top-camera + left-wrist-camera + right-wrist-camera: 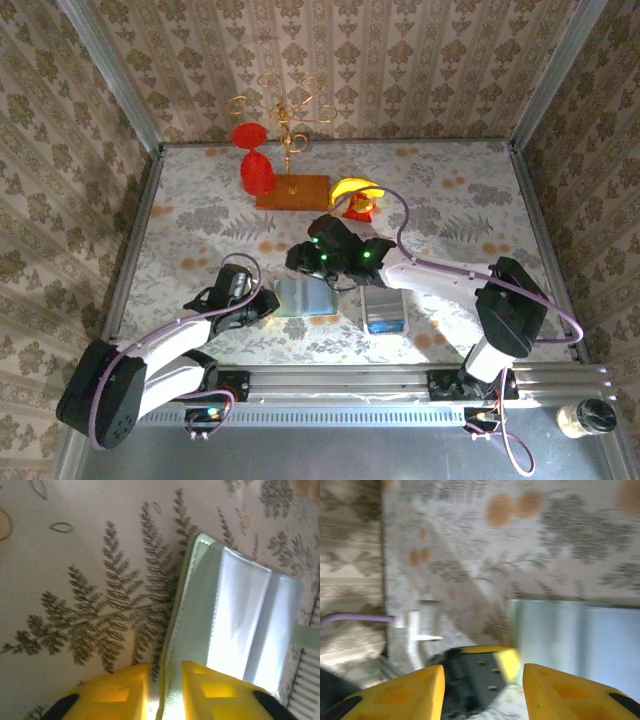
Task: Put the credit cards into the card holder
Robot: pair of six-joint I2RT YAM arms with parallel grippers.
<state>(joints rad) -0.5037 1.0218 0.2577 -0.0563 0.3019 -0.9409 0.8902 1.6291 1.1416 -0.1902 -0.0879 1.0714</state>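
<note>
Top external: one open card holder (303, 297), left tool (164, 672) barely apart astride its edge, right tool (482, 672) spread.

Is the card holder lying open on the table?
Yes, the card holder is spread flat, with its shiny inner sleeves facing up.

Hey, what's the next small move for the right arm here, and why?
Probably swing the right gripper toward the tray to look for a card. It is open and empty, and the holder already lies open with the left gripper straddling its edge.
</note>
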